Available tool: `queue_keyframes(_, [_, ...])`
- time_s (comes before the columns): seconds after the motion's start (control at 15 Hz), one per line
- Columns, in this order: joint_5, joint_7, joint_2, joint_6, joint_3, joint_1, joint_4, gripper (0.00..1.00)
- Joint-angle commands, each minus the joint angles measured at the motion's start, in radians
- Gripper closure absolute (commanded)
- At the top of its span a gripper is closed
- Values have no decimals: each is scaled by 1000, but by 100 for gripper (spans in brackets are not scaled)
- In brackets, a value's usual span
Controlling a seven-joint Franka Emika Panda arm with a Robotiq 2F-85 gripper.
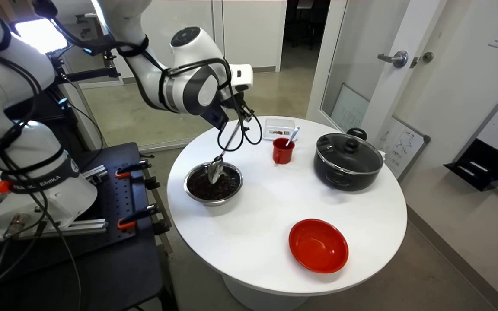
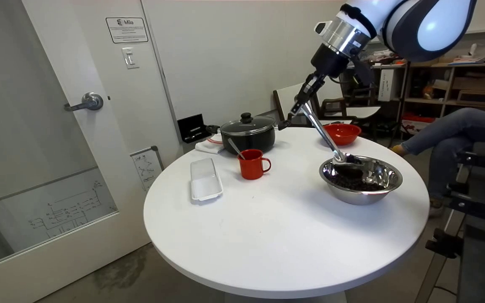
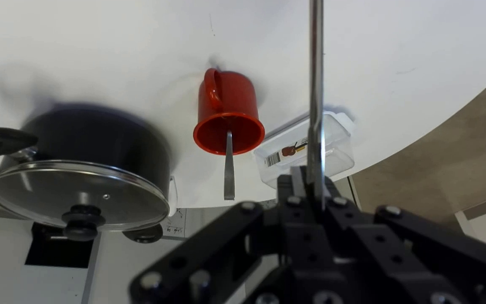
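Observation:
My gripper [image 3: 312,185] is shut on the handle of a long metal utensil [image 3: 317,84]. In an exterior view the gripper [image 2: 298,106] is above the table, and the utensil [image 2: 321,129] slants down from it. The utensil's broad head [image 1: 215,169] is in the opening of a steel bowl [image 1: 213,202]. The bowl [image 2: 358,198] holds dark loose material [image 2: 350,183]; I cannot tell whether the head touches it. The head and the bowl are out of the wrist view.
A red mug [image 1: 282,152] with a metal handle [image 3: 229,173] sticking out stands beside a clear plastic container [image 1: 279,128]. A black lidded pot [image 1: 344,176] and a red bowl [image 1: 318,246] are also on the round white table [image 1: 257,233]. A person's legs [image 2: 449,134] show behind.

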Motion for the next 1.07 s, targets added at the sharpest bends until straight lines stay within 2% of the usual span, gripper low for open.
queue_keyframes(0.0, [8,37,-129,4,25,-4,-55,99])
queue_keyframes(0.4, [-13,128,-258,-16,82,-18,-92,99])
queue_keyframes(0.93, [16,184,-525,-60,87,18,-152,99])
queue_keyframes(1.0, [185,22,-552,-96,-68,206,-181,99])
